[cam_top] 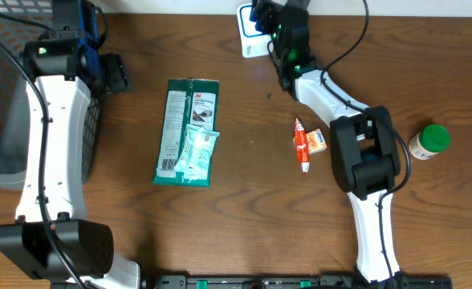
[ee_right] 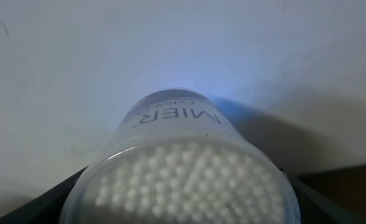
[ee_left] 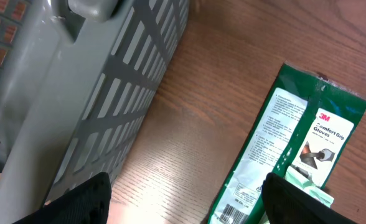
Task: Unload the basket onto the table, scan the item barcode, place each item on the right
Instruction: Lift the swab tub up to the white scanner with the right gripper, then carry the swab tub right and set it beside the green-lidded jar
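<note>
The item in hand is a clear tub of cotton swabs [ee_right: 189,155]. It is clamped between the fingers of the right pincer [ee_right: 189,208], which is spread wide around it and raised at the far edge of the desk [cam_top: 244,233], near the middle. The tub is turned toward a pale wall, where a blue glow is seen just behind it. A white-and-blue unit [cam_top: 250,36] stands just beside that pincer and may be the scanner, though this cannot be confirmed.

The left pincer [ee_left: 183,208] is held apart and empty over bare desk near the far left corner, between the grey basket [ee_left: 108,81] and the green glove pack [cam_top: 186,132].

The pick-up and the carry to the scanning spot are judged done. No barcode is visible on the tub, and whether a read has been made cannot be told. Left to do are turning the code into the beam, if needed, and setting the tub down. The glove pack, a small red packet [cam_top: 307,143] and a green-capped bottle [cam_top: 429,141] lie on the desk.
</note>
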{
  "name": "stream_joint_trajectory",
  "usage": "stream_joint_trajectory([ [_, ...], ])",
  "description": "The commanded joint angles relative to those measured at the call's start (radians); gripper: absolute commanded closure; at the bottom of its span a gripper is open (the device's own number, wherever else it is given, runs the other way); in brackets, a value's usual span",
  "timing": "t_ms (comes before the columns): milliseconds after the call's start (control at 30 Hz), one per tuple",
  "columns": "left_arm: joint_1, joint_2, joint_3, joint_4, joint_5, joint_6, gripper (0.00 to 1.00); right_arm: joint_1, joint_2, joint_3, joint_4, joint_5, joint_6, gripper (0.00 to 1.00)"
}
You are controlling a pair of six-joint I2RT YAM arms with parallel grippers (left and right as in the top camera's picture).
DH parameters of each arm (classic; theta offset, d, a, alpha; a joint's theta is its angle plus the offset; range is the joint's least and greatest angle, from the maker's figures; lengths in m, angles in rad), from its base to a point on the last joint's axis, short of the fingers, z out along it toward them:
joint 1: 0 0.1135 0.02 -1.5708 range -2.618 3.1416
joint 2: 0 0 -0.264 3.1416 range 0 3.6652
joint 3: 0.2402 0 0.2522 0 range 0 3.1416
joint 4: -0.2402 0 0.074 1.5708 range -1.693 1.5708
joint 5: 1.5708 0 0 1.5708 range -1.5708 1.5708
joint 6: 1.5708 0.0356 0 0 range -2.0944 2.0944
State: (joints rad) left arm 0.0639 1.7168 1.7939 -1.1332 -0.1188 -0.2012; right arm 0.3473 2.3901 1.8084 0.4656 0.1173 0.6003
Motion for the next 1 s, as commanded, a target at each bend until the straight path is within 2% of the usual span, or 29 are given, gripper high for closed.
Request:
stream_joint_trajectory([
  [0, 0.01, 0.011, -0.006, -0.002, -0.027, 0.017, 0.22, -0.008, 0.024, 0.009, 0.014, -0.023, 0.016, 0.99],
  [600, 0.01, 0.011, -0.006, -0.002, -0.027, 0.017, 0.23, -0.008, 0.05, 0.009, 0.035, -0.048, 0.017, 0.99],
  [833, 0.01, 0.011, -0.006, -0.002, -0.027, 0.017, 0.22, -0.02, 0.01, 0.009, 0.135, -0.148, 0.005, 0.99],
  [967, 0.01, 0.011, -0.006, -0.002, -0.027, 0.017, 0.22, -0.039, -0.099, 0.009, 0.006, -0.201, 0.002, 0.99],
])
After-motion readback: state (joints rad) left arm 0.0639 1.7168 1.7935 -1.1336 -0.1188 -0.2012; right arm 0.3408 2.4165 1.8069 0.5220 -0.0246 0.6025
